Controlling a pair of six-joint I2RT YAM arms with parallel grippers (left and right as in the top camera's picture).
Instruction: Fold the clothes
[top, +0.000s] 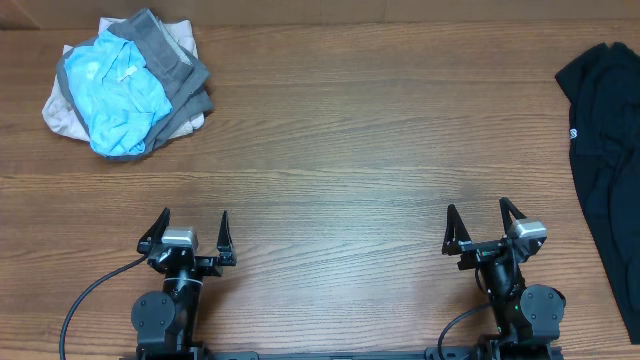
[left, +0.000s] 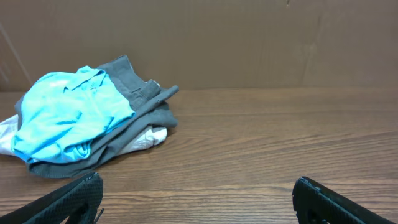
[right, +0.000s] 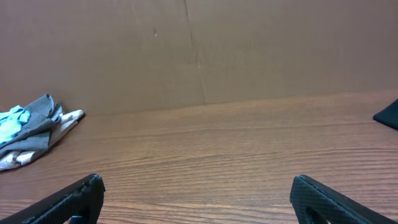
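The crumpled light blue cotton T-shirt (top: 118, 95) tops a heap at the far left corner of the brown wooden table (top: 350, 140), bundled with a grey garment (top: 178, 62) and an off-white garment (top: 58, 115). A black garment (top: 605, 150) sprawls at the right edge. The left gripper (top: 194, 214) and right gripper (top: 478, 206) hang near the front edge, jaws spread wide and empty.

The left arm (nearer the heap) should probably pinch a top fold of the blue shirt and lift slowly, since it may be tangled in the grey cloth, which is hard to tell from here. Nothing blocks the reach.
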